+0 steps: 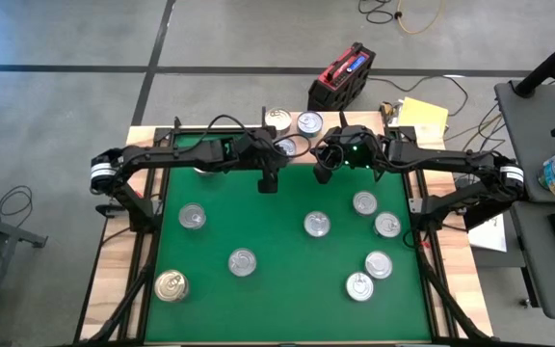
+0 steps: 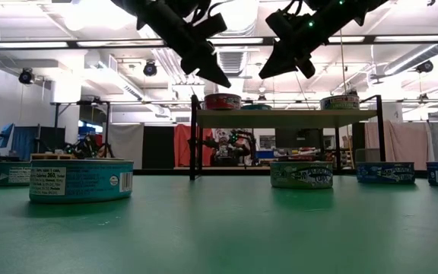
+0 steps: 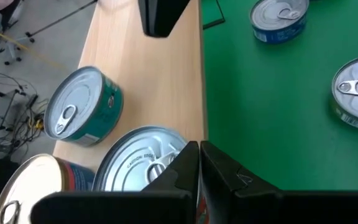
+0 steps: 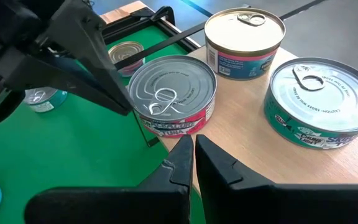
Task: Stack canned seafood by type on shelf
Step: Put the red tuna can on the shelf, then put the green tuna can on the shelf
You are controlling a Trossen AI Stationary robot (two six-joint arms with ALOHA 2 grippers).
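Observation:
The shelf (image 1: 295,135), a light-wood board, stands at the table's far edge. It carries four cans, among them a gold-topped one (image 4: 244,38), a teal-labelled one (image 4: 321,104) and a red-labelled silver one (image 4: 169,93). Several more cans stand on the green mat (image 1: 287,289), among them a gold-topped can (image 1: 171,285) at the near left and silver-topped ones (image 1: 317,224). My left gripper (image 1: 268,181) and my right gripper (image 1: 322,174) hang shut, side by side, above the shelf's near edge, empty and clear of the cans. In the low view the left fingertips (image 2: 220,78) and right fingertips (image 2: 269,72) slant down toward each other.
A wooden border and black rails (image 1: 147,222) frame the mat on both sides. A red and black box (image 1: 343,75) sits on the floor beyond the table, with yellow paper (image 1: 424,116) at the far right corner. Open green mat lies between the scattered cans.

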